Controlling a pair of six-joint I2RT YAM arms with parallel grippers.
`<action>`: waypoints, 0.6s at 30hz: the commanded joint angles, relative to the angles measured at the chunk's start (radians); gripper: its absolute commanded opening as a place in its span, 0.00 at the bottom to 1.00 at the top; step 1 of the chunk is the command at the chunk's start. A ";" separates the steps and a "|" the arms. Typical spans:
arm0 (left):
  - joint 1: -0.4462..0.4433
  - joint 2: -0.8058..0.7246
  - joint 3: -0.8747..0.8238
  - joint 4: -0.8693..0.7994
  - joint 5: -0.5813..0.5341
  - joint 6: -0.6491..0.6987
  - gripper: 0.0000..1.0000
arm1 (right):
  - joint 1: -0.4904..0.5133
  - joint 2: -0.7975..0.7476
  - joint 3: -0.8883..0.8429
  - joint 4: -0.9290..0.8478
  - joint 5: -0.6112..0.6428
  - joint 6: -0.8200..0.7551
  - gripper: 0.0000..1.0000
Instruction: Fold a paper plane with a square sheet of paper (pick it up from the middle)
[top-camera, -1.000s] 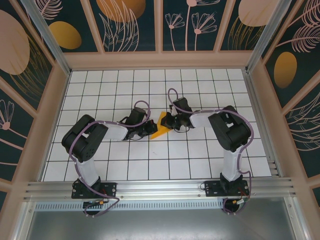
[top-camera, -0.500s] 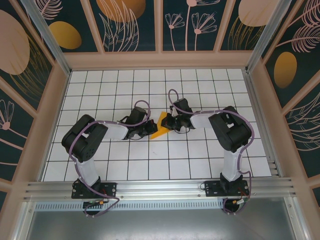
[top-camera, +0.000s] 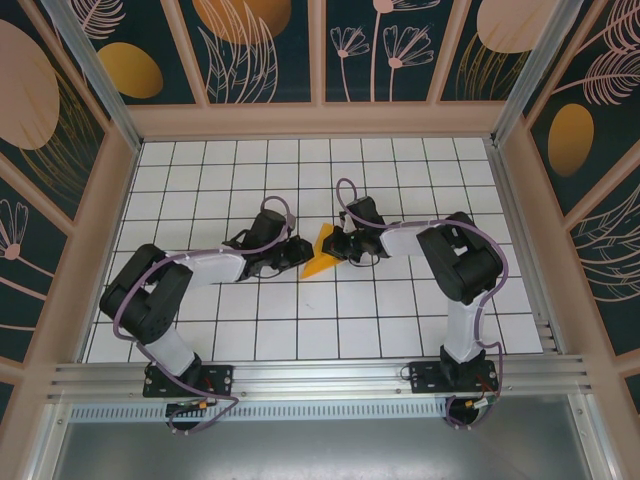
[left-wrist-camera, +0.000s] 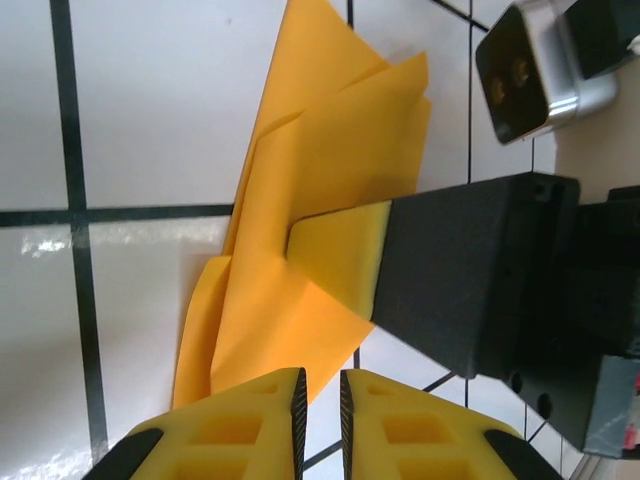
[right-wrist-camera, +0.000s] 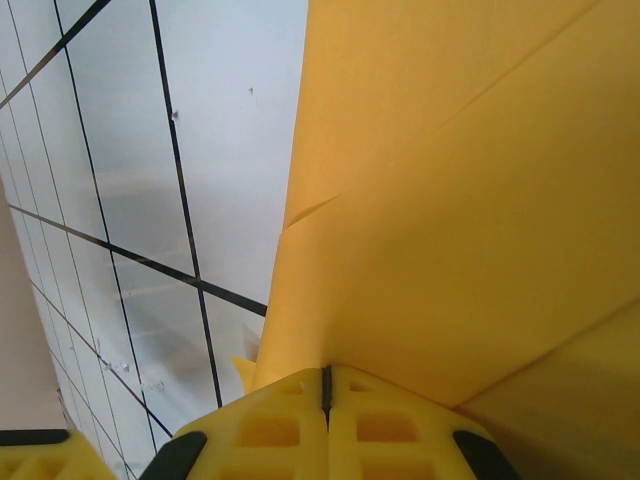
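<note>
Looking down from above, we find the folded paper (top-camera: 321, 252) near the middle of the table (top-camera: 400, 320), pinned between the two arms. It is a narrow wedge whose point aims toward the arm bases. Its long axis runs roughly front to back, across the line that joins the two wrists.

The right gripper (right-wrist-camera: 327, 375) is the one in contact. Its jaws are pressed together on the paper's right-hand edge, and the sheet fans out from the closed seam in its own camera. From the left wrist we see one of its pads (left-wrist-camera: 340, 260) lying flat on the layered paper.

The left gripper (left-wrist-camera: 322, 378) sits just beside the opposite edge, so the paper lies straight ahead of it, to its right. Its fingers (left-wrist-camera: 260, 410) stand a narrow slit apart. We see nothing caught in the slit, though the paper's near corner comes right up to the fingertips.

The left arm is stretched low, its forearm reaching inward and its wrist level with the sheet. The right arm has its elbow raised at the right, and its forearm angles in low toward the centre.

We judge that the next move depends on the left fingers meeting that near edge squarely while the right holds the sheet steady.
</note>
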 joint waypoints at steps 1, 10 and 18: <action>-0.001 0.009 -0.013 -0.019 0.035 -0.010 0.18 | 0.006 0.063 -0.011 -0.076 0.075 0.000 0.02; -0.026 0.090 0.028 -0.041 0.036 0.008 0.15 | 0.007 0.075 -0.004 -0.086 0.075 0.000 0.01; -0.027 0.095 0.035 -0.104 -0.025 0.028 0.13 | 0.007 0.078 0.000 -0.093 0.081 0.000 0.01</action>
